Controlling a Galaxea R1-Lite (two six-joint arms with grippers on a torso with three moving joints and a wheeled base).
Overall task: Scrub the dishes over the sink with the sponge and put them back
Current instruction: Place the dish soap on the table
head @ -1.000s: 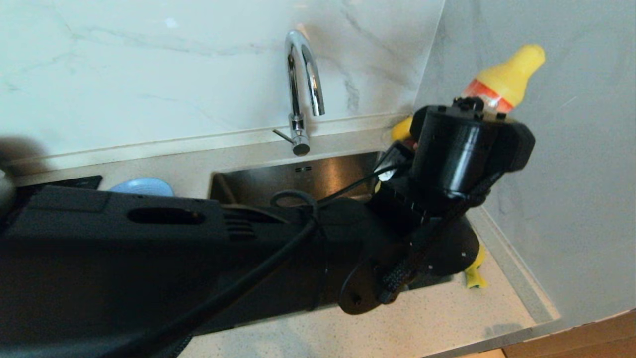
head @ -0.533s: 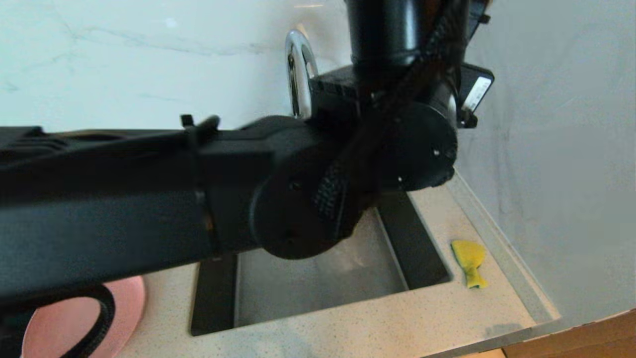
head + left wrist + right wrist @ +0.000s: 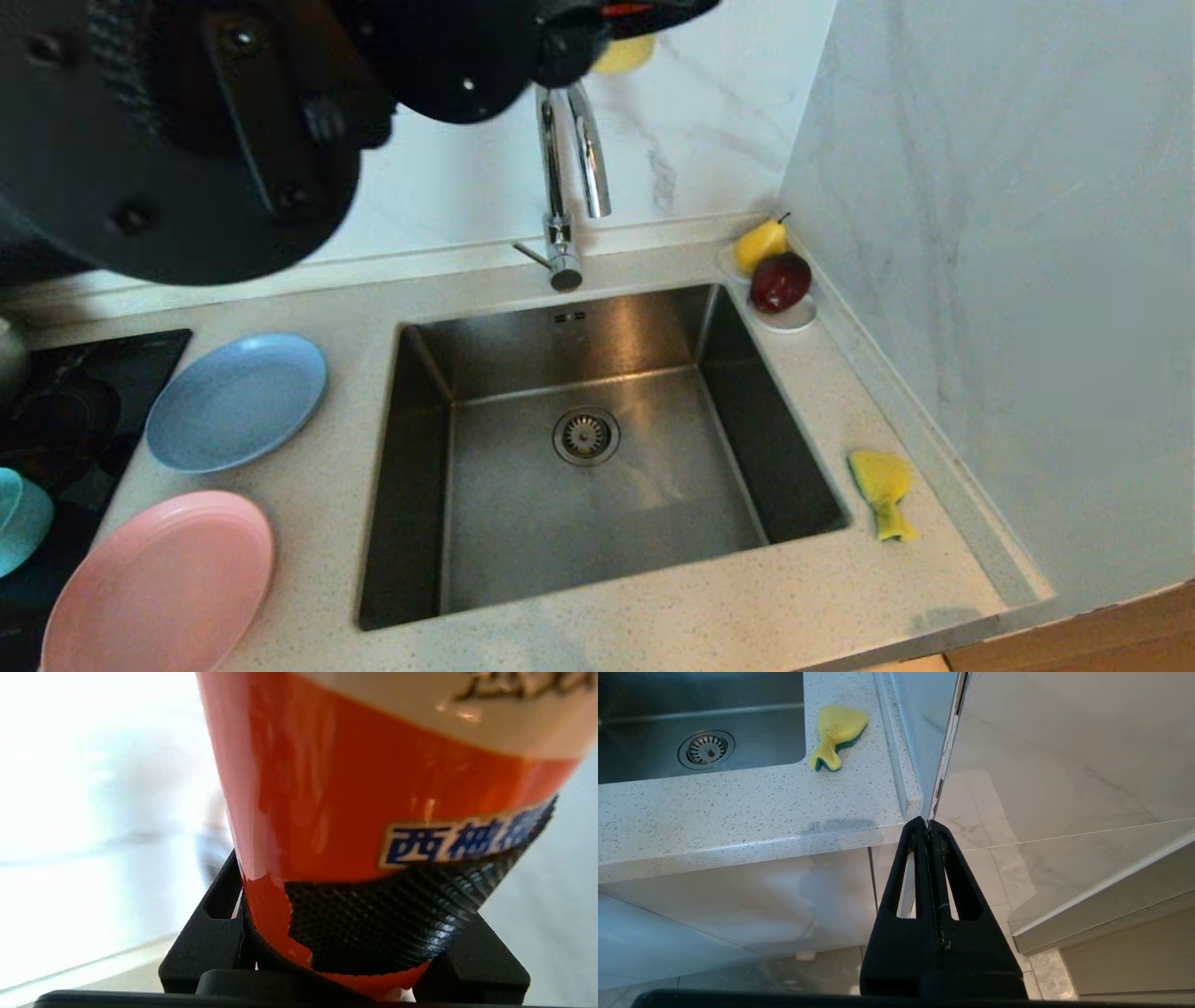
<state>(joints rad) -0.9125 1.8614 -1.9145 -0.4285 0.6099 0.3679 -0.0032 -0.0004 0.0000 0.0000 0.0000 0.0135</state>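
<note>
Plates: one pink [image 3: 159, 583], one blue [image 3: 235, 401] (one sponge [image 3: 882, 490]).

The left arm [image 3: 187, 121] hides most of the bottle [image 3: 373, 788] from the head view; teal bowl [image 3: 19, 523] cut off

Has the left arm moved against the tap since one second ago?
Yes. The left arm rose: it crossed below the tap over the sink; now it is above, at upper left.
</note>
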